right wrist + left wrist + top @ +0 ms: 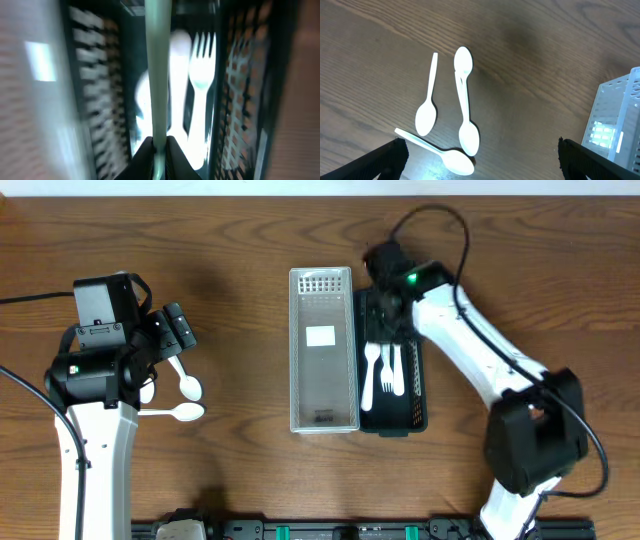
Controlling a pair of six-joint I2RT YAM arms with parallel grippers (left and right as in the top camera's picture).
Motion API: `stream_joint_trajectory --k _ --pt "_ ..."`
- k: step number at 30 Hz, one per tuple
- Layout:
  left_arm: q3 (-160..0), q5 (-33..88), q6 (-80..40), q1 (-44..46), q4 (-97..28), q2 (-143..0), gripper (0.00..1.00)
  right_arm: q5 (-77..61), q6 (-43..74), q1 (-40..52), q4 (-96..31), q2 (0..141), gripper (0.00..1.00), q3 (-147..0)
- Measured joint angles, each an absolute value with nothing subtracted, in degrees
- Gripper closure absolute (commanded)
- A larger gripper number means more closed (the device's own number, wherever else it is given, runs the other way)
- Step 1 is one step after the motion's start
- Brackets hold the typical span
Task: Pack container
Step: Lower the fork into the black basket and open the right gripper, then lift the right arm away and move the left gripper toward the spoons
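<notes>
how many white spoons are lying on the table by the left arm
4, in left wrist view: left spoon alone, top spoon and middle spoon overlapping handles, bottom spoon angled beneath.

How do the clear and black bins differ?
The clear bin is translucent white; the black bin dark. The black bin holds forks; the clear bin shows no cutlery. The right gripper, shut on a utensil, is over the black bin, not the clear bin. Both are long, slotted, side by side.
</notes>
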State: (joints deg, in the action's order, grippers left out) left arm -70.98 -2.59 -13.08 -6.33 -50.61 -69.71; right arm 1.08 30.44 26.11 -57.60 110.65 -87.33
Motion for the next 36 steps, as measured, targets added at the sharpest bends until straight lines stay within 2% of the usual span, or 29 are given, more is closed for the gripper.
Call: stream_joint_trajectory --k 6,9,10,11,22,26,30,36 --pt "-70.98 -2.59 -13.08 -6.33 -50.63 -69.71 0.02 1.28 30.87 26.11 -55.59 110.98 0.86 -82.21" --pt "-70.98 -2.59 -13.08 -6.33 -50.63 -69.71 0.02 1.26 31.00 26.11 -55.16 110.98 0.72 -81.89" --pt "-70.98 -2.59 -13.08 -6.33 -50.63 -69.71 0.02 1.28 31.07 26.11 -54.89 110.98 0.62 -81.89" --pt "-70.98 -2.59 -13.08 -6.33 -50.63 -69.71 0.02 1.21 31.05 26.11 -54.74 110.98 0.58 -81.89" --pt "-70.98 -2.57 -11.05 -6.33 -50.74 -69.71 0.02 0.97 27.99 25.85 -56.93 110.98 0.54 -85.93" --pt "-71.00 -2.57 -7.01 -6.33 -51.51 -69.69 0.02 0.89 25.28 24.38 -61.43 111.00 0.50 -97.49" --pt "-71.53 -2.59 -4.05 -6.33 -53.21 -69.69 0.02 0.99 22.96 20.86 -66.37 110.93 0.39 -111.61" --pt "-74.78 -2.66 -7.60 -8.73 -53.10 -71.75 0.02 1.02 21.54 12.64 -74.35 110.30 0.33 -126.08"
